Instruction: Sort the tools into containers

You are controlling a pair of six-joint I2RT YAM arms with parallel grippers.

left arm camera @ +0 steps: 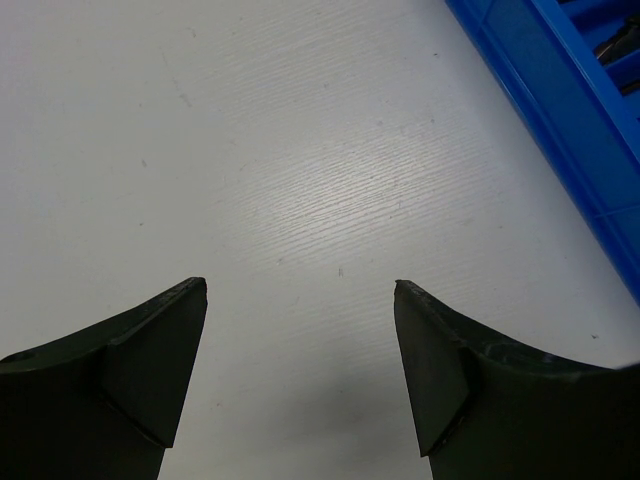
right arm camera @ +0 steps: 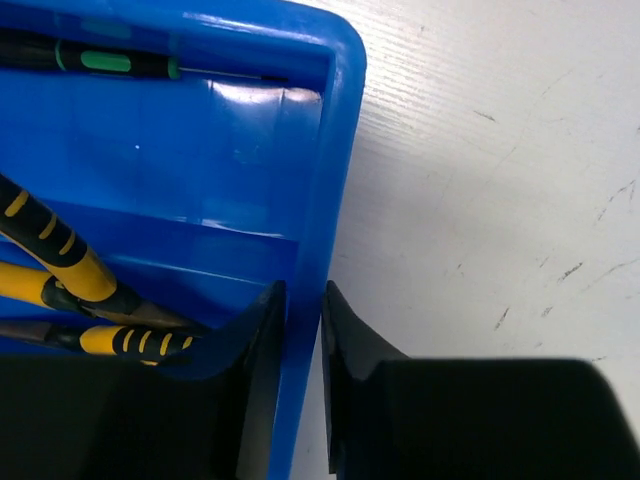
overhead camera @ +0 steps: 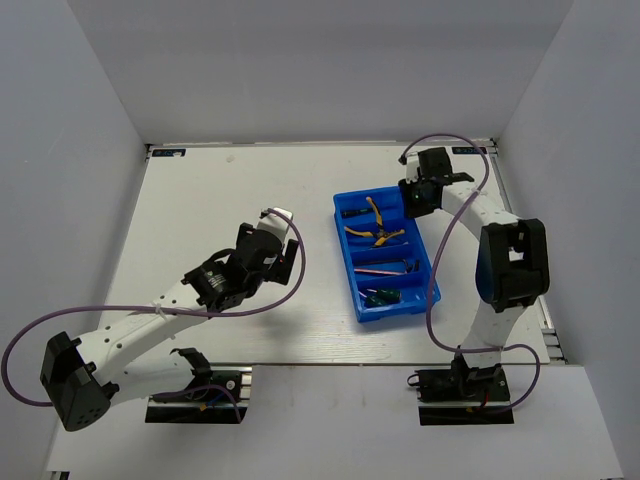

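Observation:
The blue tray (overhead camera: 347, 262) lies right of the table's middle, its compartments holding tools. Yellow-handled pliers (overhead camera: 378, 232) lie in its second compartment, and a green-black tool (overhead camera: 381, 295) in the nearest one. My right gripper (overhead camera: 412, 205) is at the tray's far right corner. In the right wrist view its jaws (right arm camera: 303, 290) straddle the tray's wall (right arm camera: 335, 150), one finger inside and one outside, pressed against it. Pliers (right arm camera: 60, 255) lie just inside, and a green-banded tool (right arm camera: 110, 62) lies farther off. My left gripper (left arm camera: 300, 285) hangs wide open over bare table, left of the tray (left arm camera: 560, 90).
White walls close the table in on three sides. A pink-shafted tool (overhead camera: 385, 268) lies in the tray's third compartment. The left arm (overhead camera: 150, 325) stretches diagonally across the near left of the table.

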